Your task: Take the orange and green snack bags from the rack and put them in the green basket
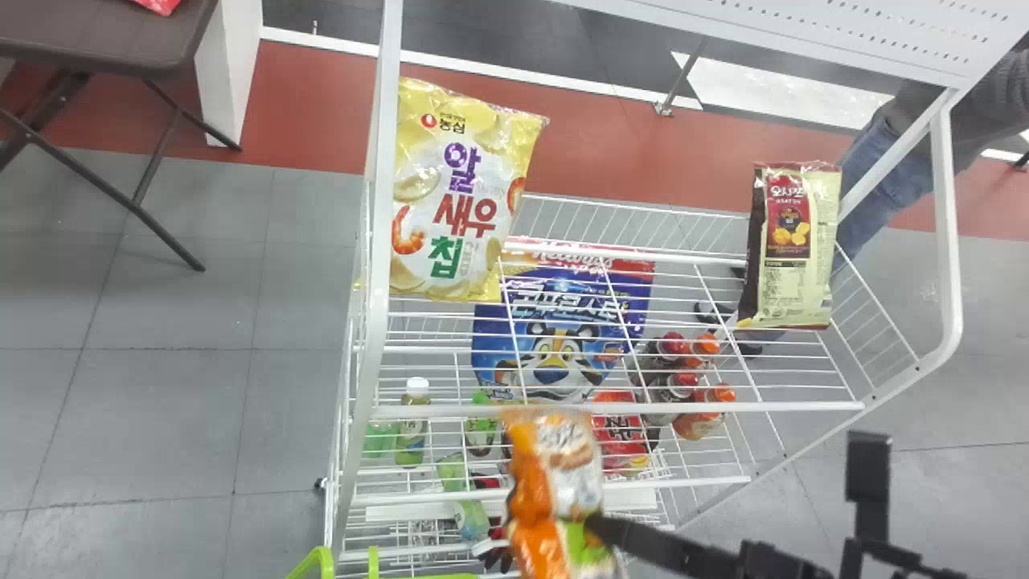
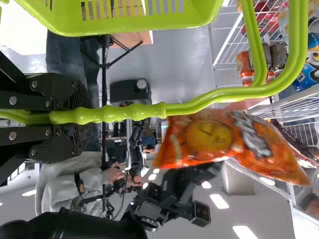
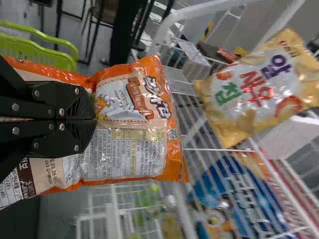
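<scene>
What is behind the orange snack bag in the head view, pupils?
Behind the orange snack bag run the rack's white bars; a red packet shows beside it. Anything else directly behind the bag is covered, so it cannot be told.

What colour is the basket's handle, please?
The handle is lime green, best seen in the left wrist view.
</scene>
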You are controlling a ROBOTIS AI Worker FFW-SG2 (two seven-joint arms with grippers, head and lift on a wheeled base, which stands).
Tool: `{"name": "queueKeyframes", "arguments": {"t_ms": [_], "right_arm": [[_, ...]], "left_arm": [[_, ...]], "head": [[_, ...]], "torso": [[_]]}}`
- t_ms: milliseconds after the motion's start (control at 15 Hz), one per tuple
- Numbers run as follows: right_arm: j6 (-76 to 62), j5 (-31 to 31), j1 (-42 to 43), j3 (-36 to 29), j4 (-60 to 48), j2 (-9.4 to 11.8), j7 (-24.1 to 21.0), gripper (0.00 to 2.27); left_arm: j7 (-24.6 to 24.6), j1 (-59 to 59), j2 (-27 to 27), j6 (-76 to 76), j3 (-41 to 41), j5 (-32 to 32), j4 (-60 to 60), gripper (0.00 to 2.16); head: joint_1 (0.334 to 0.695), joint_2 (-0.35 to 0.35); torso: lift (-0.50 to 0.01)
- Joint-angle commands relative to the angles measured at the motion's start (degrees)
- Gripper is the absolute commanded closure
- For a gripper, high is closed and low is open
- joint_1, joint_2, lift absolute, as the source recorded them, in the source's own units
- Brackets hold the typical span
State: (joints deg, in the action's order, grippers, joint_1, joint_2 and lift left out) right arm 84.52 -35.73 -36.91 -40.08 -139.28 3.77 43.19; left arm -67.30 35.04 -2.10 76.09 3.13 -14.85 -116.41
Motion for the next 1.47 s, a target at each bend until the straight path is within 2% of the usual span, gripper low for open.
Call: {"name": "queueKeyframes", "arguments": {"t_ms": [0, 267, 600, 933, 1133, 1200, 1267, 1333, 1400], "right_arm": [[0.87, 3.3, -2.82, 5.89, 0.68, 0.36, 0.49, 2.25], [-2.47, 10.94, -3.96, 18.54, 5.86, 1.07, -0.04, 2.25], [-14.07, 16.83, -2.46, 31.46, 13.68, 2.03, -3.38, 2.25], [-20.75, 19.64, -0.79, 40.34, 20.36, 3.35, -7.25, 2.25], [-18.82, 20.08, -0.71, 42.71, 21.86, 4.06, -9.27, 2.25], [-16.18, 19.73, -1.32, 42.63, 20.63, 4.23, -9.35, 1.94], [-15.83, 19.64, -2.9, 42.36, 18.08, 4.76, -10.23, 0.77], [-14.6, 18.94, -3.96, 41.22, 15.79, 4.93, -10.32, 0.0], [-11.96, 18.15, -4.84, 39.64, 12.98, 5.02, -10.32, 0.0]], "left_arm": [[-0.02, -0.06, 0.08, -0.02, 0.04, 0.0, -0.04, 1.95], [-0.02, -0.06, 0.17, -0.02, 0.04, 0.0, -0.22, 1.95], [-0.11, -0.24, 0.17, -0.02, 0.3, 0.0, -0.31, 1.95], [-0.29, -0.24, 0.17, -0.02, 0.39, 0.0, -0.22, 1.95], [-0.2, -0.24, 0.08, -0.19, 0.48, 0.0, -0.22, 1.95], [-0.29, -0.24, 0.08, -0.19, 0.48, 0.0, -0.13, 1.95], [-0.38, -0.24, 0.08, -0.37, 0.39, 0.0, -0.04, 1.95], [-0.2, -0.24, 0.08, -0.55, 0.39, 0.0, 0.04, 1.95], [-0.11, -0.24, 0.08, -0.55, 0.39, 0.0, 0.13, 1.95]], "head": [[0.695, -0.35], [0.695, -0.35], [0.695, -0.35], [0.695, -0.35], [0.695, -0.35], [0.695, -0.35], [0.695, -0.35], [0.695, -0.35], [0.695, -0.35]], "torso": [[0.0], [0.0], [0.0], [0.0], [0.0], [0.0], [0.0], [0.0], [0.0]]}}
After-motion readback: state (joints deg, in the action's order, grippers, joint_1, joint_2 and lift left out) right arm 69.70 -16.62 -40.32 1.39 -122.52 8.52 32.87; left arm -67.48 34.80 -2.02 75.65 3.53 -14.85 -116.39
